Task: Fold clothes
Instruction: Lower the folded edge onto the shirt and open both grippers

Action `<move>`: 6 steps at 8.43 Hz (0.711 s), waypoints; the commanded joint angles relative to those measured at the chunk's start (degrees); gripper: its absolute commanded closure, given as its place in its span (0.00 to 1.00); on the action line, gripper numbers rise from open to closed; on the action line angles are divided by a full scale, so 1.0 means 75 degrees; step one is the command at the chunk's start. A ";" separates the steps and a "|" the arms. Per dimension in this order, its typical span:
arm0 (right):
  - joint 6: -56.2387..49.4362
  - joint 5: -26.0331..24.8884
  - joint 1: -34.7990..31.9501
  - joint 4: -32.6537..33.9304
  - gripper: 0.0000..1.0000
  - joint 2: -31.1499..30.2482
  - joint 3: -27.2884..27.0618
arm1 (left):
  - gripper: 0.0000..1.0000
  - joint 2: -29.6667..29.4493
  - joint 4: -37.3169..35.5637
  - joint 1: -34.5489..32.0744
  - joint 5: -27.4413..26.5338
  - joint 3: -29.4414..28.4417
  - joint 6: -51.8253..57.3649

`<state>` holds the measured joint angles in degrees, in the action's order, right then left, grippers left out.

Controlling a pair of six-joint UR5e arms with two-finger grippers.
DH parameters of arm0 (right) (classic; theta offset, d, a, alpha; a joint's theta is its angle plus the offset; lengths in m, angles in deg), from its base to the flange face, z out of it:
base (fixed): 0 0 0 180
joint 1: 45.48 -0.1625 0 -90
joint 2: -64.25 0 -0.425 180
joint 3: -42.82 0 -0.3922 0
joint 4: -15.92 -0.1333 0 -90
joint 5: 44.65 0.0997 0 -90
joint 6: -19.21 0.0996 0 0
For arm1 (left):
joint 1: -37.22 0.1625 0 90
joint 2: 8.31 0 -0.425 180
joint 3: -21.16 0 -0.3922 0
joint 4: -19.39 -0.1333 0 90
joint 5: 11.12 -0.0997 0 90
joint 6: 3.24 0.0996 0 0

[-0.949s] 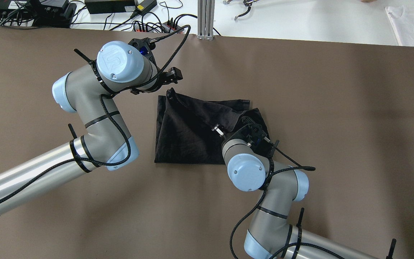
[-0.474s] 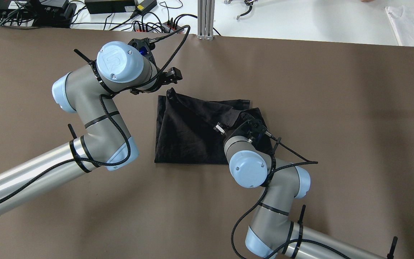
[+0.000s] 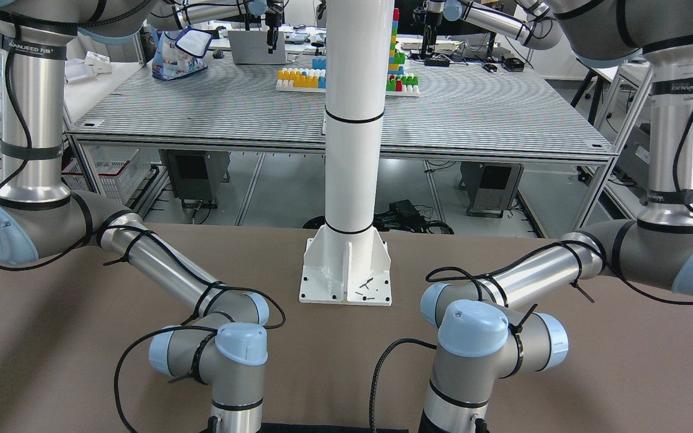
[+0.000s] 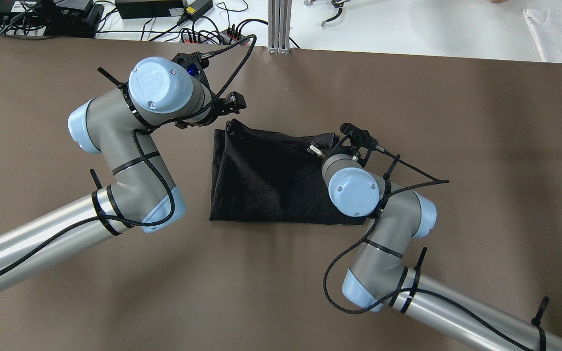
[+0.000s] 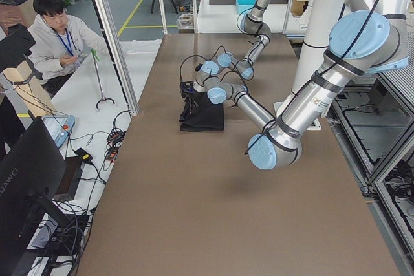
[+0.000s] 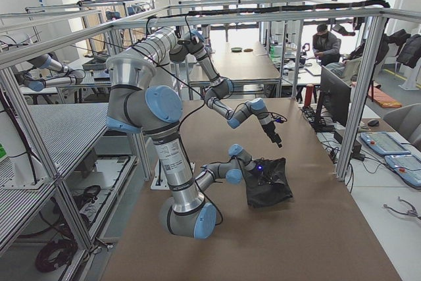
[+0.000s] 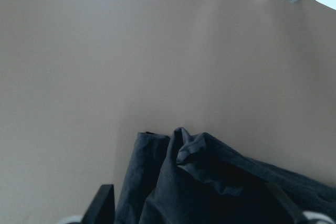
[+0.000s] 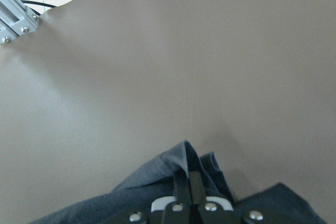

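Pinching one corner of the clothes is the right end effector.

Bright, even light; faint soft shadows; wrist views slightly blurred

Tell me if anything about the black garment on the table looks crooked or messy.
Yes. The black garment lies unevenly: its far-left corner is bunched into a raised peak, layers along its left edge do not line up, and its far edge slants. The right gripper is shut on the far-right corner.
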<state>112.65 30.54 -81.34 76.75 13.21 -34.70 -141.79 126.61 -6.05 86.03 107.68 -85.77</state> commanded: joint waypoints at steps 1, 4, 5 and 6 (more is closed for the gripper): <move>-0.1062 0.0322 -0.0526 -0.0901 0.99 0.0501 0.1554 | 0.00 0.0173 0.0000 0.0003 0.0008 0.0218 0.0000; -0.2469 0.1031 -0.0794 -0.0905 0.06 0.0524 0.1466 | 0.00 0.0185 0.0000 0.0003 0.0008 0.0276 0.0000; -0.2857 0.1629 -0.1098 -0.0870 0.06 0.0512 0.1303 | 0.00 0.0185 -0.0012 0.0003 0.0020 0.0334 0.0000; -0.3476 0.2099 -0.1368 -0.0765 0.06 0.0396 0.1162 | 0.00 0.0185 -0.0058 -0.0008 0.0020 0.0439 0.0011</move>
<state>94.21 39.24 -87.99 70.19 17.00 -24.23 -140.42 126.56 -6.03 86.12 109.90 -85.77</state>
